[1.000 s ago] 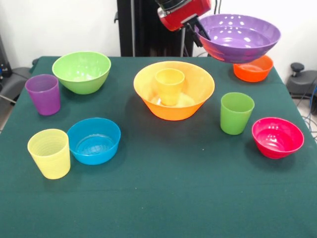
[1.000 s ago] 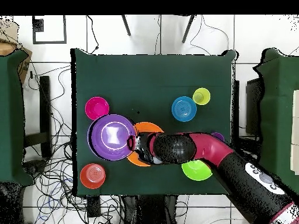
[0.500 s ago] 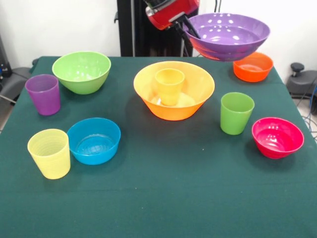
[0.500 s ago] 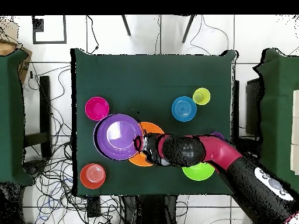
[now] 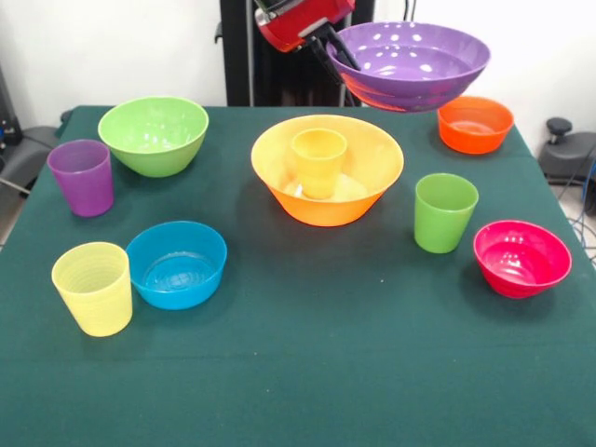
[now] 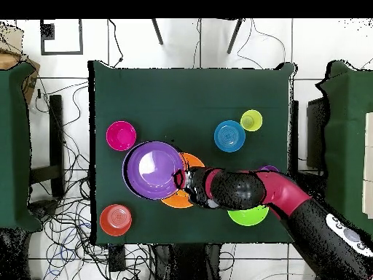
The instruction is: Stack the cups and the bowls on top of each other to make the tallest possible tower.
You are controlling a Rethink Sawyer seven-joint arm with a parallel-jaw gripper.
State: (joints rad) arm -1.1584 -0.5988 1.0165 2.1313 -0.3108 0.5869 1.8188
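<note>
My gripper [image 5: 332, 48] is shut on the near-left rim of the wide purple bowl [image 5: 412, 61] and holds it in the air, up and to the right of the large orange-yellow bowl [image 5: 371, 177]. A yellow cup [image 5: 318, 161] stands upright inside that bowl. From overhead, the purple bowl [image 6: 153, 170] covers part of the orange-yellow bowl [image 6: 177, 201], with the gripper [image 6: 183, 178] at its rim. On the table stand the green cup [image 5: 445, 212], purple cup [image 5: 82, 177] and pale yellow cup [image 5: 93, 287].
Other bowls sit on the green table [image 5: 298, 382]: light green [image 5: 154, 135] at the back left, blue [image 5: 177, 264] beside the yellow cup, pink-red [image 5: 521, 258] at the right, orange-red [image 5: 475, 124] at the back right, just under the held bowl's right side.
The gripper has carried the purple bowl leftward and slightly up in the front view, away from the orange-red bowl and closer to the orange-yellow bowl.
</note>
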